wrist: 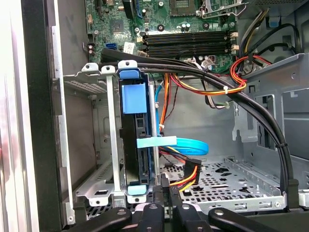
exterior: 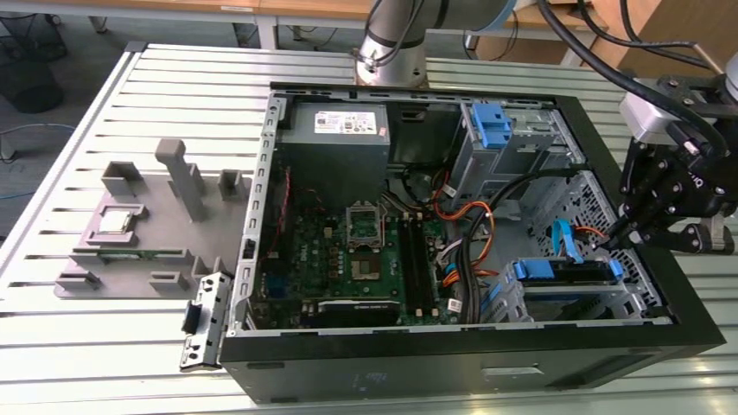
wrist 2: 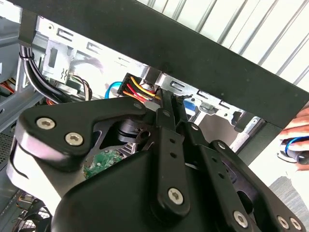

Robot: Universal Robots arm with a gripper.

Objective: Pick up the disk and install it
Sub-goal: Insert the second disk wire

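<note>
The disk (exterior: 562, 270) sits in the drive cage at the case's front corner, on the exterior view's right, its blue rails showing. In the first wrist view the disk (wrist: 136, 145) stands on edge in the cage, with a blue tab at its end. My gripper (exterior: 623, 235) hangs over the case's edge just beside the cage. Its fingers lie together, shut, with nothing seen between them. The gripper (wrist: 165, 187) tip is next to a power connector (wrist: 190, 172) with yellow, red and black wires. The same connector (wrist 2: 136, 89) lies just past the gripper (wrist 2: 163, 105).
The open computer case (exterior: 461, 346) lies on a slatted table. Inside are a grey power supply (exterior: 337, 125), a bare blue bracket (exterior: 490, 125), the motherboard (exterior: 358, 251) and a black cable bundle (wrist: 217, 82). A grey fixture (exterior: 150, 225) stands at the exterior view's left. A hand (wrist 2: 295, 137) is beyond the case.
</note>
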